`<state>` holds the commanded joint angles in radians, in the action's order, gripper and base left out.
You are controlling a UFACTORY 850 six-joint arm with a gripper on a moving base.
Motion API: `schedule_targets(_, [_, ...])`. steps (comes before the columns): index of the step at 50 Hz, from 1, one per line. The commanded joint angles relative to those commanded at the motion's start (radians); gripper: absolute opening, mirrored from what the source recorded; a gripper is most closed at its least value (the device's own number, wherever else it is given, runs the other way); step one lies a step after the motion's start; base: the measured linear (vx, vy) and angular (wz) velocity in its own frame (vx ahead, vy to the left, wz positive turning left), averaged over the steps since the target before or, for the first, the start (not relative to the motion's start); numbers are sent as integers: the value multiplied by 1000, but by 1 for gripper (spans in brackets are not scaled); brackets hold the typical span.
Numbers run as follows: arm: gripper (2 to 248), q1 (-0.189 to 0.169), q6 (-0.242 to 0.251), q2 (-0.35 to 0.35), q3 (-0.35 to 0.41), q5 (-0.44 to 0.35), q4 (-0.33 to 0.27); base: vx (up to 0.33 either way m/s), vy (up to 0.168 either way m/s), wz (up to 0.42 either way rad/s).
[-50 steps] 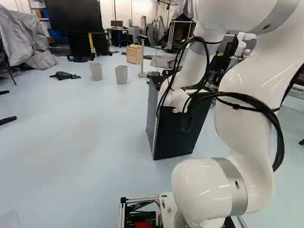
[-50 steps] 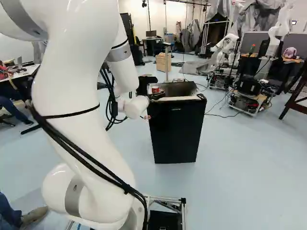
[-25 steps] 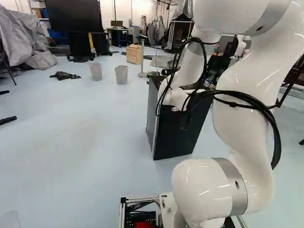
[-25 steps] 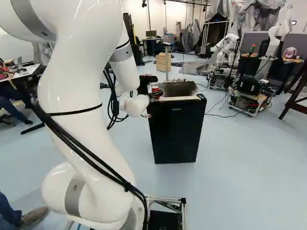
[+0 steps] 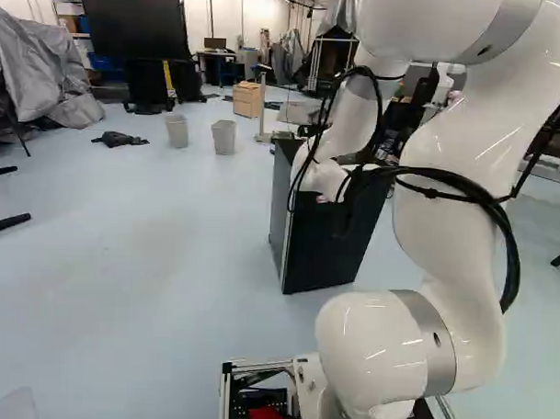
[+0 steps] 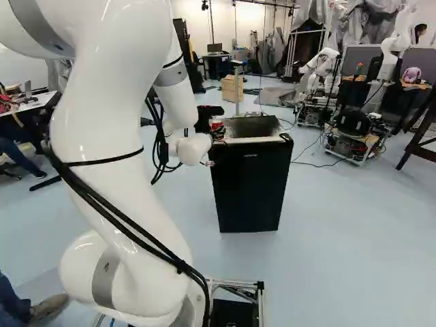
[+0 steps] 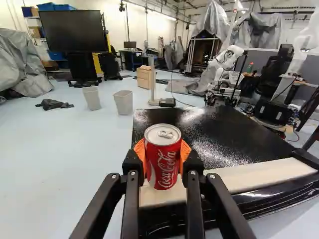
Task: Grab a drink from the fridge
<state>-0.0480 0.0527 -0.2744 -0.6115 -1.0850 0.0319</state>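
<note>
Wrist view | fingers (image 7: 192,167): clamped on the red soda can (image 7: 163,164), orange pads (image 7: 140,150) at two sides | can: upright between them | fridge (image 7: 214,134): black top beneath and ahead of fingers | bin (image 7: 123,103): well ahead

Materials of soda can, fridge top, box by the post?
Can: likely aluminium, glossy red print, bare silvery lid with pull tab. Fridge top: glossy black, throws back light; coated metal or plastic, can't tell. Box: probably wood, matt, tan.
</note>
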Motion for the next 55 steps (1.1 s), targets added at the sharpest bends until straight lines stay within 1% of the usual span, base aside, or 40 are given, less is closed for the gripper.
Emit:
schedule_targets(30, [88, 0, 0, 65, -1, 0, 0, 0, 0, 0])
schedule_targets(55, [88, 2, -2, 85, 16, 7, -1, 0, 0, 0])
